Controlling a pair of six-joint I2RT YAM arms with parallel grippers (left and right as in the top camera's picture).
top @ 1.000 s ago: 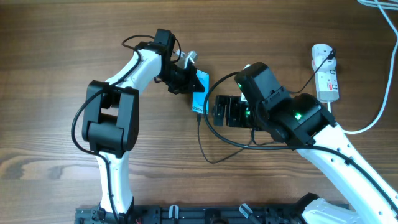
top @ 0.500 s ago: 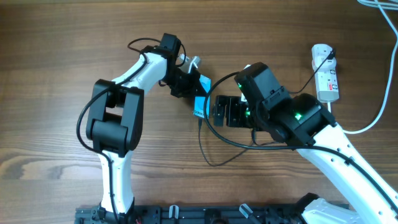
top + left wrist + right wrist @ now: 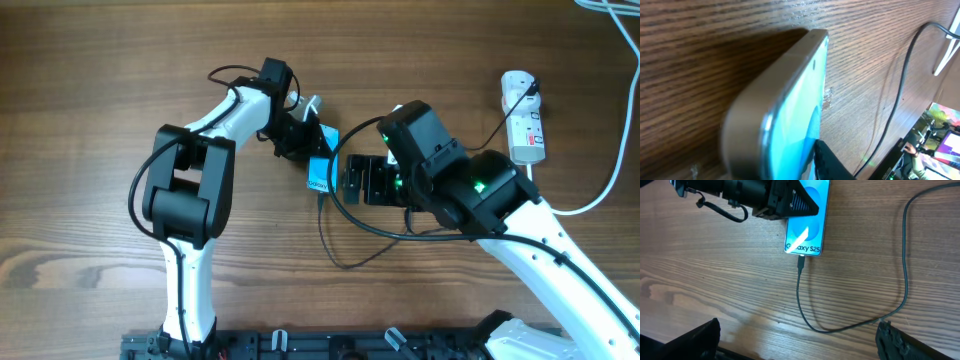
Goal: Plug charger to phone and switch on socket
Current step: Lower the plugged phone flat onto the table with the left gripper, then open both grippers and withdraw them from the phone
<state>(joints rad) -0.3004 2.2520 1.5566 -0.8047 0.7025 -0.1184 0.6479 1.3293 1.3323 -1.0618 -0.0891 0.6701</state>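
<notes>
Jaws of left gripper [image 3: 303, 135] opening at upper end of phone [image 3: 812, 230]. Right gripper [image 3: 352, 178] jaws wide apart, empty. I see charger [image 3: 798, 292] looping just ahead of them, tip touching phone's bottom edge; seated or not, can't tell. Socket [image 3: 526, 125] well behind right jaws.

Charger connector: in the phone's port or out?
In, apparently: the charger connector meets the phone at its bottom edge, no visible gap.
</notes>
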